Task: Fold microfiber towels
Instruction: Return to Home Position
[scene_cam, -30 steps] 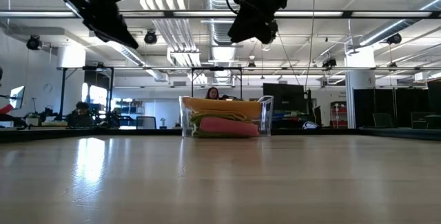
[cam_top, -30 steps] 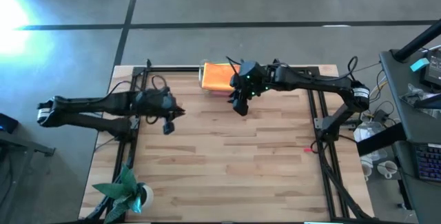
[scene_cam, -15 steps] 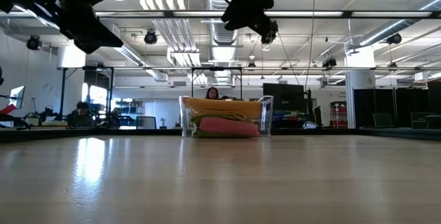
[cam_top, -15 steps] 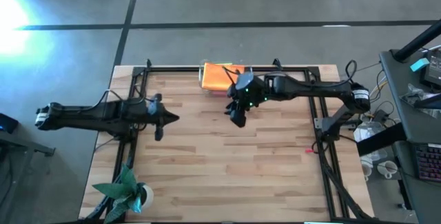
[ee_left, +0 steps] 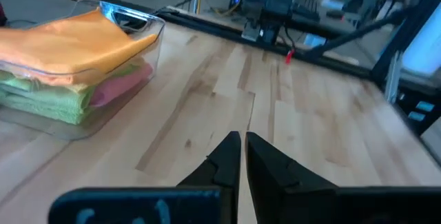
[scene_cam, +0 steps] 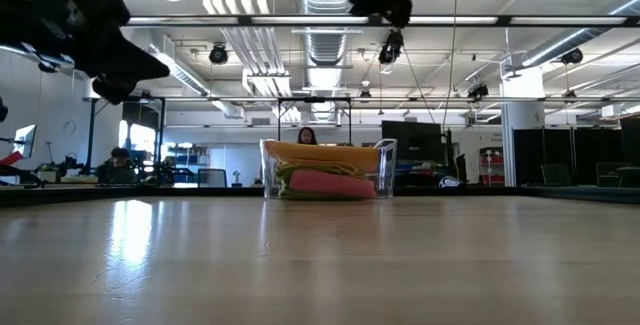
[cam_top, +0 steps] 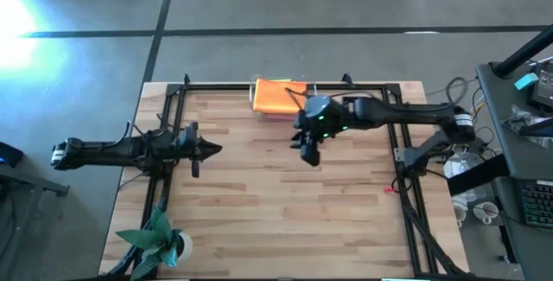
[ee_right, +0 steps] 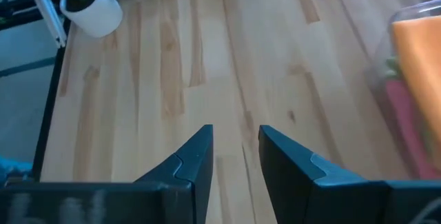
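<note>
Since the earlier frames both arms have been drawn back: the left end effector (ee_left: 242, 140) has been pulled a little toward the left edge of the tabletop (cam_top: 259, 203), and the right end effector (ee_right: 235, 136) has been carried away from the clear bin (ee_left: 156, 29). At the left, the left end effector is held above bare wood, its fingers all but closed and nothing between them. At the middle of the far edge, the microfiber towels (scene_cam: 325, 173) are seen stacked and folded inside the bin, orange on top, lime green and hot pink beneath; the yellow one cannot be picked out with certainty. Slightly right of the bin and well clear of it, the right end effector is held parted and empty. No cloth is seen on the wood, so the folding is judged finished; only the parking of the arms appears to remain.
</note>
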Tool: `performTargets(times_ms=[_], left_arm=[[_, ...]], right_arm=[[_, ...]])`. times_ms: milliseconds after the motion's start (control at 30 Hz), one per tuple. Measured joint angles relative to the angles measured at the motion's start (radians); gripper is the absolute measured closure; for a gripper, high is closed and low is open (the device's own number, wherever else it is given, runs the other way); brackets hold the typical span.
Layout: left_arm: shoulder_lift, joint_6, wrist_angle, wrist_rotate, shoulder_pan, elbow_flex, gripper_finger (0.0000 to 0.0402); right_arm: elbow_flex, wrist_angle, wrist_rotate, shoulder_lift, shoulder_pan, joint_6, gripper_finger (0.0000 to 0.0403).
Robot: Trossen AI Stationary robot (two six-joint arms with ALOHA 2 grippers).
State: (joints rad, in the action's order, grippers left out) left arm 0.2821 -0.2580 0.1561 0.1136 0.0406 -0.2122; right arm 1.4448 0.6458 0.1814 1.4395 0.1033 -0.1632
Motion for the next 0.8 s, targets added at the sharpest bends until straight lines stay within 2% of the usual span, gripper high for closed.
performTargets(times_ms=[133,367,467,800], left_arm=[[-0.075,-0.053,-0.002,0.006,0.0,0.058,0.0393],[-0.19,-0.144,-0.074,0.083,0.002,0.158,0.0393],[-0.201,-0.118,-0.125,0.095,0.002,0.168,0.0393],[-0.219,-0.102,-0.126,0.128,0.003,0.172,0.0393]], right_arm=[[0.0,0.083,-0.02,-0.106,0.004,0.055,0.0296],[-0.086,0.062,-0.128,-0.353,0.004,0.105,0.0296],[-0.191,0.017,-0.156,-0.466,0.002,0.083,0.0296],[-0.681,-0.269,-0.192,-0.82,0.001,-0.058,0.0296]])
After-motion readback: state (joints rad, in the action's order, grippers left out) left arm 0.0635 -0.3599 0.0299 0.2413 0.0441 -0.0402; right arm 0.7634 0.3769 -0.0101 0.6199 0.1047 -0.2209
